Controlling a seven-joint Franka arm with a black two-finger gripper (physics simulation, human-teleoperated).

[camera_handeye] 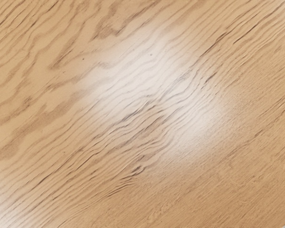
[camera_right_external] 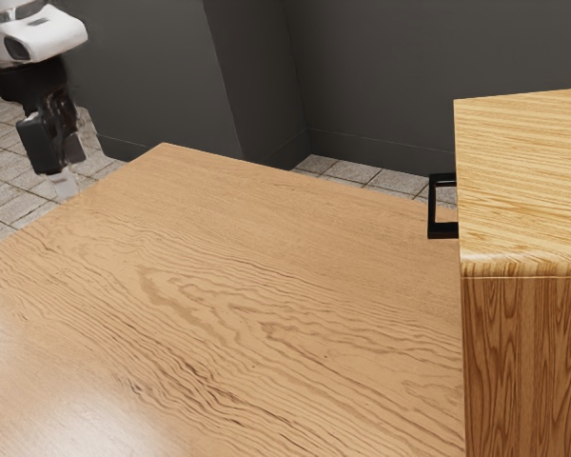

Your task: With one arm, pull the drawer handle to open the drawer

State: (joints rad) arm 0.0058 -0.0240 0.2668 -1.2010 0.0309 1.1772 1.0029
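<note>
Fingers of the gripper (camera_right_external: 63, 176) hung above the table (camera_right_external: 219, 305) at the exterior view's upper left; whether apart or together, I could not tell; the black handle (camera_right_external: 442, 206) stuck out from the cabinet (camera_right_external: 523, 171), well apart toward the exterior view's right, its bar seemingly upright; the reach likely ran across the tabletop.

The arm (camera_right_external: 29, 36) comes in at the top corner on the exterior view's left. Its last part is white and round. Below it hangs the black gripper (camera_right_external: 63, 164). The gripper points down, tipped a little to one side.
</note>
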